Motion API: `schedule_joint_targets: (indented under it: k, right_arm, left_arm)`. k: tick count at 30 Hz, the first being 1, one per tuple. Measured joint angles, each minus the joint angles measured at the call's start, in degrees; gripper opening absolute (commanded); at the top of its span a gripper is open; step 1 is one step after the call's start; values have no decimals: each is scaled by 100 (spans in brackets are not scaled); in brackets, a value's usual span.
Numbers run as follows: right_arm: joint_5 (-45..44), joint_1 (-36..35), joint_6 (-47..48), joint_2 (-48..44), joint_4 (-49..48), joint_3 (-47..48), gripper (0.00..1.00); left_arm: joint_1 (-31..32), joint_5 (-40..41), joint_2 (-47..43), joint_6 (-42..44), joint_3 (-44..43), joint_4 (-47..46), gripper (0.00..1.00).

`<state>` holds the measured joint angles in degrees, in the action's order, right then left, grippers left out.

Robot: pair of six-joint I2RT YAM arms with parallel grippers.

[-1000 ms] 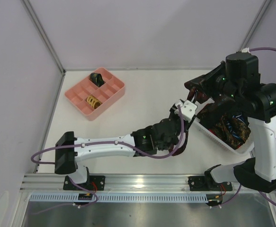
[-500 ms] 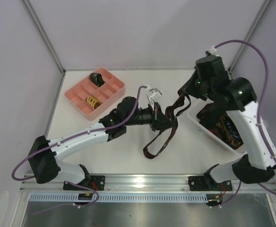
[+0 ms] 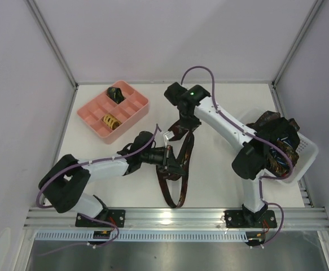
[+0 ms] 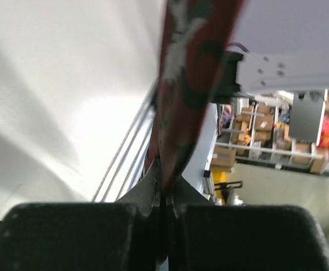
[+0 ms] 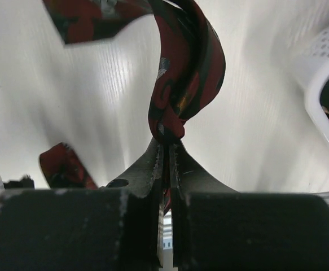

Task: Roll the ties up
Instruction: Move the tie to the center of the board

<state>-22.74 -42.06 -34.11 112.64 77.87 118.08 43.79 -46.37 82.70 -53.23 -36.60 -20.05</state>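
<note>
My left tool [image 3: 171, 161] is clenched on the dark red patterned tie [image 3: 185, 152] near the middle of the counter [image 3: 220, 107]. My right tool [image 3: 180, 125] is clamped on a bunched fold of the same tie just beyond it, toward the far edge. The stretch between my 2 tools is short and runs roughly far to near, right tool at the far end, left tool at the near end. The rest of the tie trails toward the near edge in a long narrow loop; I cannot tell how much of it rests on the counter. Its long axis lies across the counter's depth, not along its width. I judge it must be laid out flat and straight before rolling, and my left tool, nearer the free tail, is better placed to draw it out. The other ties [image 3: 271, 152] sit heaped in the white mesh basket [image 3: 306, 151] at the right edge
</note>
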Motion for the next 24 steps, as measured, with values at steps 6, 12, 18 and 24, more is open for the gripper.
schedule_joint_targets:
  k: [6, 12, 18, 24]
  right_arm:
    - [284, 216, 291, 885, -352, 229, 0]
    - [415, 717, 422, 1816, -568, 1069, 0]
    - [-138, 920, 485, 1967, -708, 1379, 0]
    - [-389, 1161, 748, 1510, -938, 1370, 0]
  left_arm:
    - [-699, -374, 1226, 59, -391, 588, 0]
    - [-1241, -691, 2267, 688, -1523, 1513, 0]
    - [-1495, -815, 2938, 1340, -2697, 2476, 33]
    - [-1478, -457, 2885, 1864, -3051, 3351, 95]
